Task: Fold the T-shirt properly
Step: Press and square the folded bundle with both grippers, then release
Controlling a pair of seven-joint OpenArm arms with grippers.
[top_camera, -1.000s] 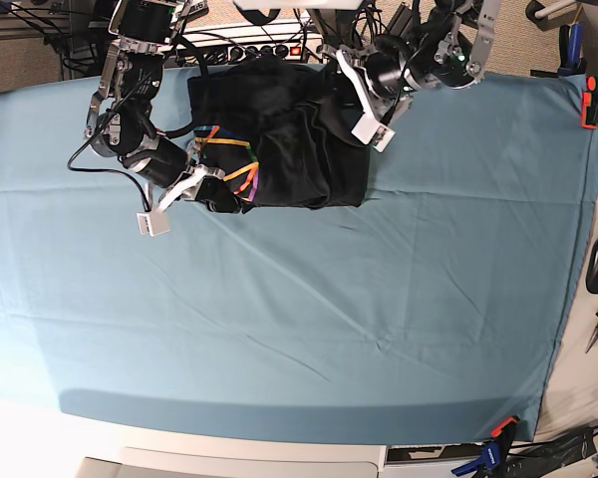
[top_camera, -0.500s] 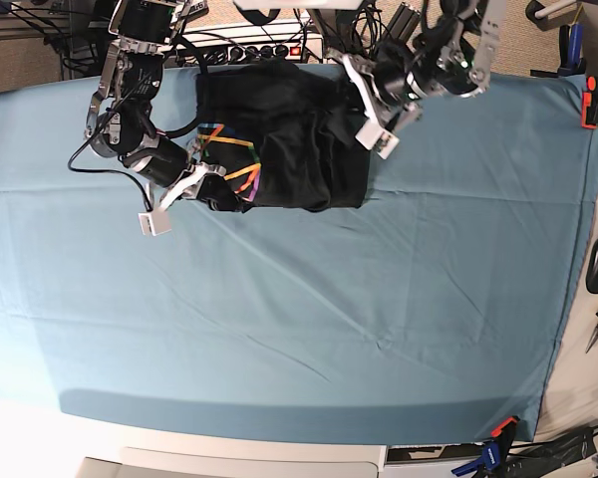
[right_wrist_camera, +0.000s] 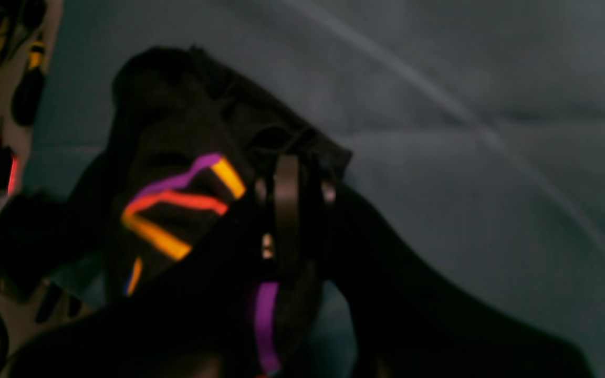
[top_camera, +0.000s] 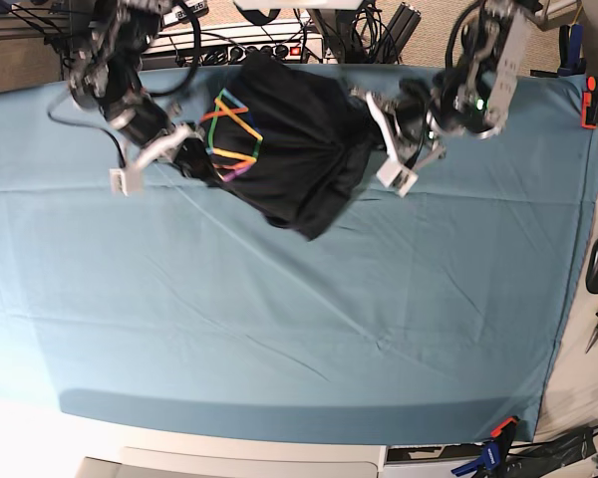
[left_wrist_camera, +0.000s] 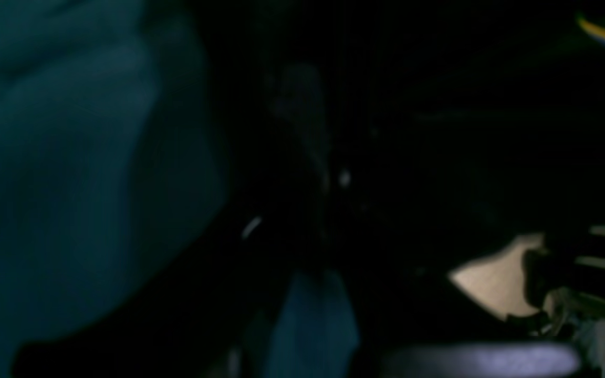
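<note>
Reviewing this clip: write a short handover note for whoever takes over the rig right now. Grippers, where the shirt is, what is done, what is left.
Left gripper: shut on the T-shirt at its edge.
Right gripper: shut on the T-shirt beside the rainbow logo.
T-shirt: bunched and hanging between both arms at the far side of the teal cloth, logo facing up.
Done: both grips taken.
Left: spread it flat, then make every fold.

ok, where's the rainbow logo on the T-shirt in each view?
Base: rainbow logo upper left of centre, on the black T-shirt held between both arms.
Right wrist: centre-left, orange and purple lines on bunched fabric by the right gripper.
Left wrist: only a sliver at the top right corner.
Shared landmark: the teal table cloth.
</note>
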